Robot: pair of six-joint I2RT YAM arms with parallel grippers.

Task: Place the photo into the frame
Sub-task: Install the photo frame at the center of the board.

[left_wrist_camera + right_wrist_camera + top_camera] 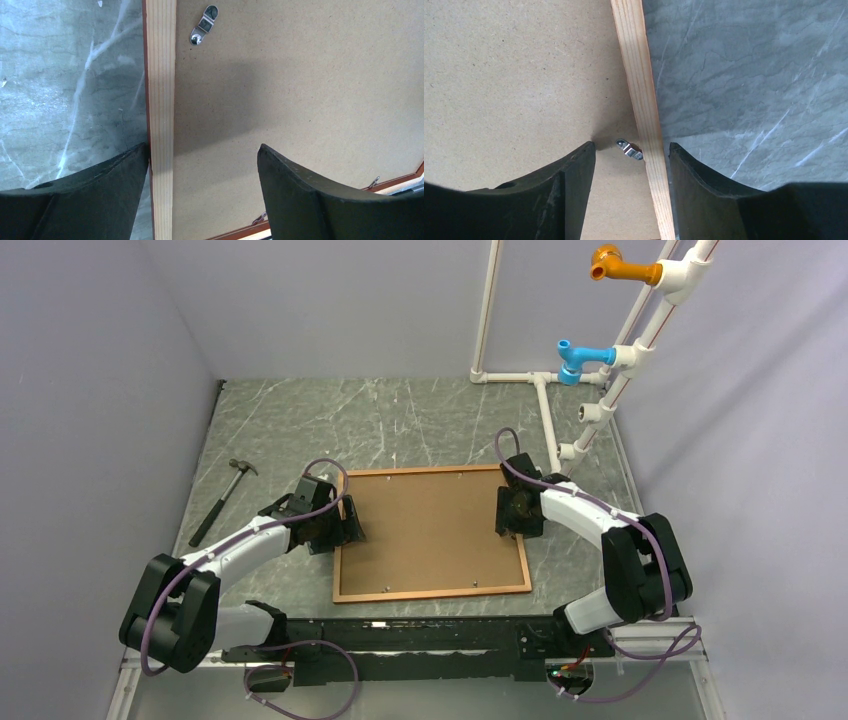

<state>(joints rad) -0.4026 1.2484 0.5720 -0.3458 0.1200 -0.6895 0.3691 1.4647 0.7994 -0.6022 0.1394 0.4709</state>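
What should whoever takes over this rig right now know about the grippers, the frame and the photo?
Left gripper: open, straddling the frame's left rail, holding nothing.
Right gripper: open, straddling the right rail over a metal clip, holding nothing.
Frame: lies back-up on the table between the arms, brown backing board seated inside it.
Photo: not visible in any view; it may be under the board, but this cannot be confirmed.
Left to do: probably confirm the photo is inside and check the clips hold the board.
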